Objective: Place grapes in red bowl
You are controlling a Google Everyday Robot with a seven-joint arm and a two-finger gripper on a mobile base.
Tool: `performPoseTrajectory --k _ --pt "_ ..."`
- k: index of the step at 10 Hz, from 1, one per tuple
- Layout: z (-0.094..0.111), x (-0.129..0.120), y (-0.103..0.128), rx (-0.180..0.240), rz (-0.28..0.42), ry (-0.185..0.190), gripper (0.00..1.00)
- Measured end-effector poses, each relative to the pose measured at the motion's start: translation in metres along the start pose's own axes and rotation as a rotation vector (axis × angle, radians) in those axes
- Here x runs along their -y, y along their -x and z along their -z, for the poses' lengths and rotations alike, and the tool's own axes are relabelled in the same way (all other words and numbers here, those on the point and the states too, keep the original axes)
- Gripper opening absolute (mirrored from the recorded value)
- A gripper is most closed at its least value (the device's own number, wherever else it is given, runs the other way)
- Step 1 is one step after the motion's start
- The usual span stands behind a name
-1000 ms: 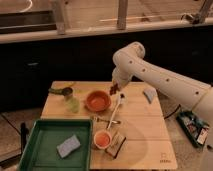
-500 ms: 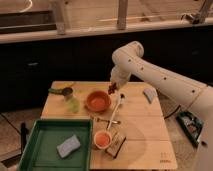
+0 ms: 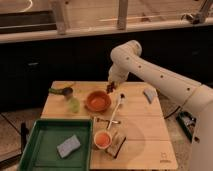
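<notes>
The white arm [image 3: 150, 72] reaches in from the right over the rear edge of the desk [image 3: 145, 130], and it has swung a little further left than a second ago. A green tray [image 3: 49, 134] overhangs the front-left corner, a grey-blue sponge [image 3: 68, 146] lying in it, unmoved. The red bowl [image 3: 98, 101] sits left of centre, towards the rear edge, in the same place as before. A white cup [image 3: 102, 138] with an orange inside stands near the front edge. The tool [image 3: 111, 86] is clamped on the grapes [image 3: 110, 89], now held in the air above the bowl's rear-right rim, closer to the bowl than earlier.
</notes>
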Motion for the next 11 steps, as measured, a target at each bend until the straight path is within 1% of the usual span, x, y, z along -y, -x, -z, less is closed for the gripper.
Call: performPoseTrajectory --k 6,11 --pt "-0.008 0.021 0.0 0.036 0.077 0.0 0.01" --pt "-0.017 0.029 0.002 0.068 0.123 0.007 0.01"
